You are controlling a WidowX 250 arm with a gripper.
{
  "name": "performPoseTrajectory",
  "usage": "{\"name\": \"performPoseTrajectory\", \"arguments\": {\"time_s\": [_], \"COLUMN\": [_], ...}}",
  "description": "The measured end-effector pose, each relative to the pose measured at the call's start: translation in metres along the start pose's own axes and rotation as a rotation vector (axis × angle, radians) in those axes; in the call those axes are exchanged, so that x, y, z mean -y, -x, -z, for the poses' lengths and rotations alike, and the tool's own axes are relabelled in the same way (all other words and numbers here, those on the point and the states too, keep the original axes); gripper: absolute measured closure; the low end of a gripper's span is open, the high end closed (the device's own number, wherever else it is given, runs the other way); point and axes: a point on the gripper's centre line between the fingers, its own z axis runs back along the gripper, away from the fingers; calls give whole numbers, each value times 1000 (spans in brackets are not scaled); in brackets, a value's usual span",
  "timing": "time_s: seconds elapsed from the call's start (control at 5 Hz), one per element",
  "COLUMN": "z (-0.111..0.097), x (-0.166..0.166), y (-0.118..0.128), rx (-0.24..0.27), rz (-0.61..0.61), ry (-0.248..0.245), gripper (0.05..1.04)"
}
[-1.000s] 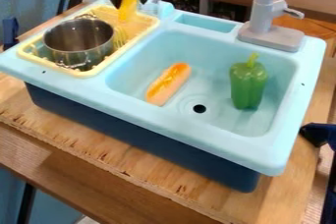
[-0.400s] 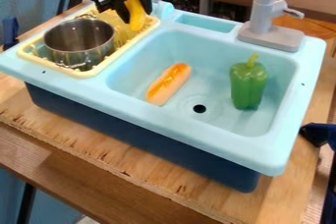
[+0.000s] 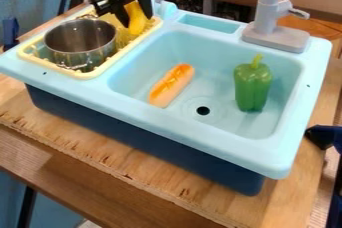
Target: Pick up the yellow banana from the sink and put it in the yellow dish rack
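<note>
A pale-blue toy sink (image 3: 194,133) is fitted at its left edge with a yellow rack (image 3: 83,75), its far end overhung by a black gripper (image 3: 135,20). A metal pot (image 3: 83,56) is already racked; a green pepper (image 3: 252,90) and orange-topped roll (image 3: 172,86) are set basin-side; a yellow toy (image 3: 137,19) is pinched, apparently unreleased.

At the far left, the black tool (image 3: 137,20) holds a curved yellow object (image 3: 137,25) between its fingers over the yellow rack (image 3: 84,75), beside a metal pot (image 3: 80,42). In the light-blue sink (image 3: 207,125), an orange-topped sausage-shaped piece (image 3: 172,86) lies left of an upright green pepper (image 3: 252,86), with a grey faucet (image 3: 268,17) at the far right.
</note>
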Motion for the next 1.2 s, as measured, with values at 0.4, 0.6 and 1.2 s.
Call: {"name": "performPoseTrajectory", "arguments": {"time_s": [0.4,0.6,1.2], "z": [0,-8,-51], "x": [0,2,70], "y": [7,1,-4], "rx": [-44,-45,-192], "rz": [31,54,560], "ry": [-3,-17,-310], "gripper": [75,81,83]}}
